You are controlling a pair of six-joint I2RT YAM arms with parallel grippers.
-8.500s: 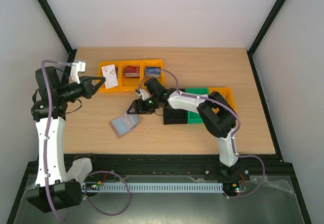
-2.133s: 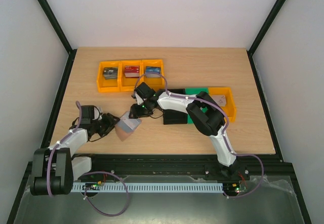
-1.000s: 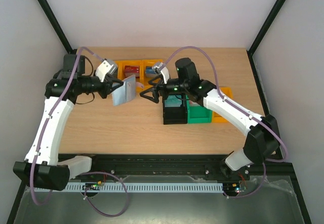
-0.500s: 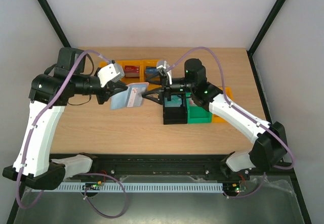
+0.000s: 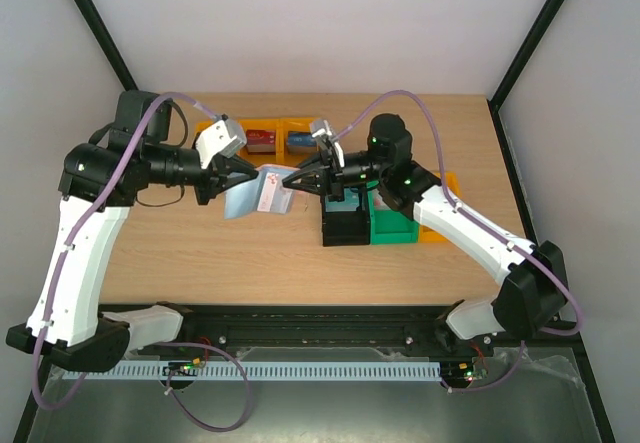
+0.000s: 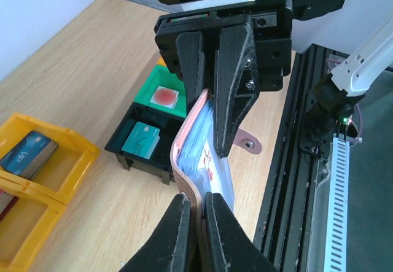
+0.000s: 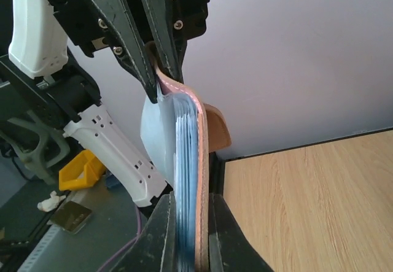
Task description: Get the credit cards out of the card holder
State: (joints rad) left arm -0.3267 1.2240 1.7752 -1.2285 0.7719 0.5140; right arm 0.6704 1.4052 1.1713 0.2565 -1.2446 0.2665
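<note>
The card holder (image 5: 250,198) hangs in the air between the two arms, its pale blue inside facing up and a white card with red marks (image 5: 271,191) showing in it. My left gripper (image 5: 238,176) is shut on its reddish-brown spine edge (image 6: 187,189). From the opposite side my right gripper (image 5: 287,181) is shut on the far edge, pinching the blue sleeves and the leather cover (image 7: 202,161) together. A teal credit card (image 6: 140,140) lies in the black bin (image 6: 120,144) below.
A row of yellow bins (image 5: 214,128) with cards stands at the back. The black bin (image 5: 345,231), a green bin (image 5: 395,229) and another yellow bin (image 5: 448,185) sit under the right arm. A red-marked item (image 6: 164,94) lies in the green bin.
The right gripper, open a second ago, has risen to the card holder and shut on its edge. The left gripper has stayed shut on the holder and turned it flatter.
</note>
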